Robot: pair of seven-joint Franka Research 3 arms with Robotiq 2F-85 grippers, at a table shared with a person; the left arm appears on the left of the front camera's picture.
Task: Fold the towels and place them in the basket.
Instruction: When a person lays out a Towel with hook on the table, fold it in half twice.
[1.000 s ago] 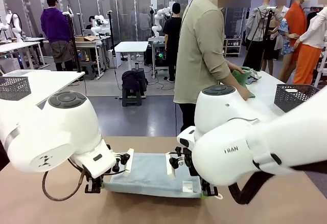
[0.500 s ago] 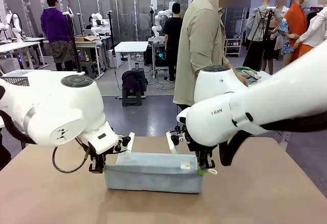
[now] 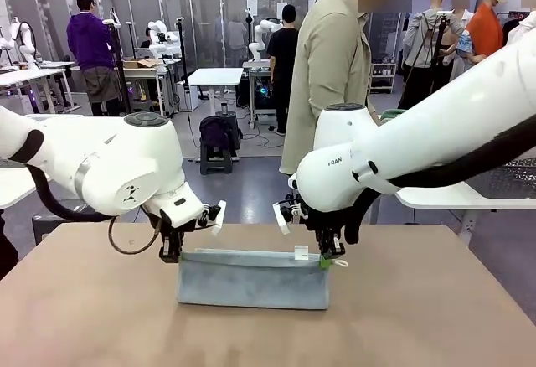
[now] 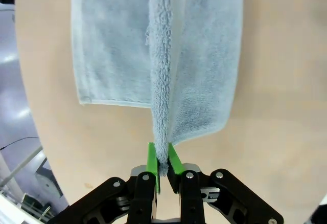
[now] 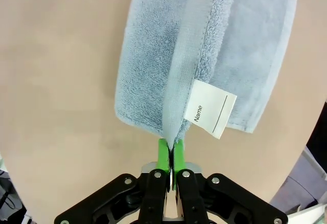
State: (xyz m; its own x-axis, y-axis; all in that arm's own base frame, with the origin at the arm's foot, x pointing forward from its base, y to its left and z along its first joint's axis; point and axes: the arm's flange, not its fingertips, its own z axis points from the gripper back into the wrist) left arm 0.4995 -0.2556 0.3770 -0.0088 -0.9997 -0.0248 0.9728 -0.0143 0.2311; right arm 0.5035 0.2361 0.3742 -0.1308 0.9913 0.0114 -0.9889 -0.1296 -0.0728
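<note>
The left gripper [image 3: 170, 255] and right gripper [image 3: 328, 258], each clamped on a corner of the blue-grey towel [image 3: 251, 281], have lifted that edge off the table [image 3: 435, 317] toward the far side — mid-table, the fold looks half made.

Front camera faces across the table [image 3: 84, 317] — wrist cameras close above the shared towel [image 3: 251, 279].
</note>
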